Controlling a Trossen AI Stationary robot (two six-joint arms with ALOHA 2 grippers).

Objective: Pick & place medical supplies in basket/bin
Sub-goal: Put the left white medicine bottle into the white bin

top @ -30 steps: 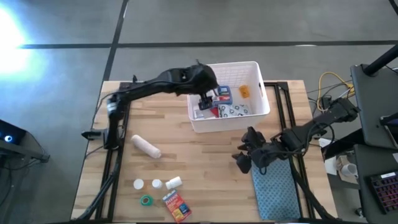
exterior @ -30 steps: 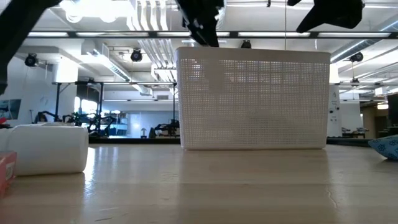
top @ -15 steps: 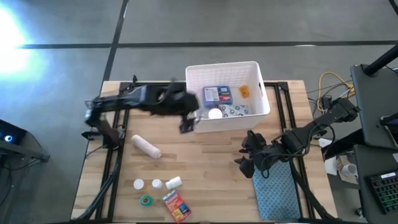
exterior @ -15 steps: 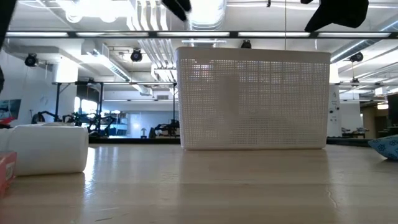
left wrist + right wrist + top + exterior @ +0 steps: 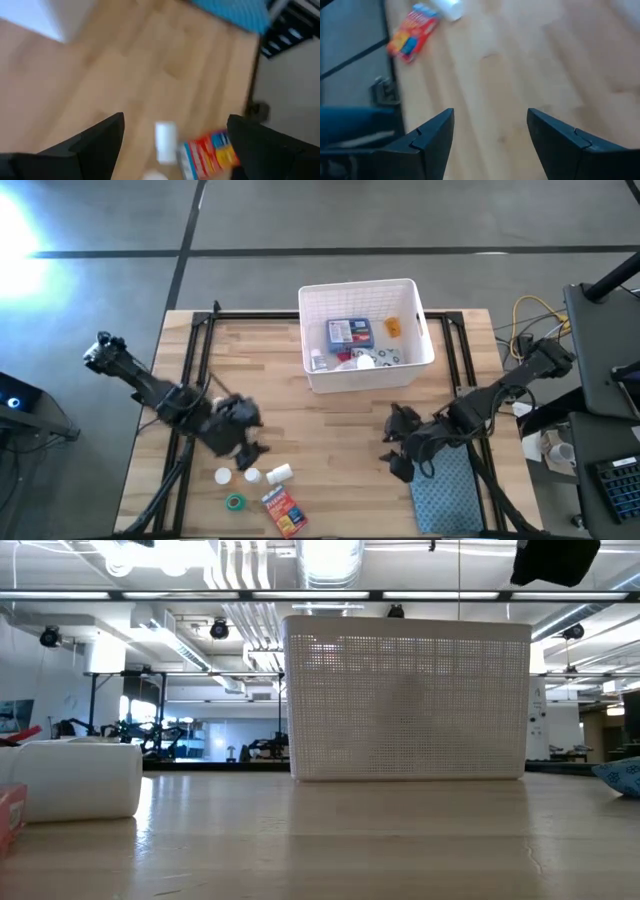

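The white slotted basket [image 5: 420,345] [image 5: 408,700] stands at the table's far middle and holds a blue box [image 5: 350,332], an orange item [image 5: 393,327] and small white pieces. On the near left lie white bottles [image 5: 252,475], one on its side [image 5: 280,472] [image 5: 165,142], a green tape roll [image 5: 235,502] and an orange-red box [image 5: 283,510] [image 5: 210,152] [image 5: 412,32]. My left gripper [image 5: 243,442] [image 5: 175,145] is open high above and beyond the bottles, and the arm hides the gauze roll. My right gripper [image 5: 393,452] [image 5: 490,130] is open over bare wood beside the mat.
A teal-grey cloth mat [image 5: 445,485] lies at the near right, partly under my right arm. Black frame rails [image 5: 190,370] run along both sides of the table. Open wood lies between the two grippers, in front of the basket.
My left gripper has swung out from above the basket, toward the table's left and near edge, and is still high over the table, beyond the white bottles. My right gripper has drifted slightly toward the near edge.
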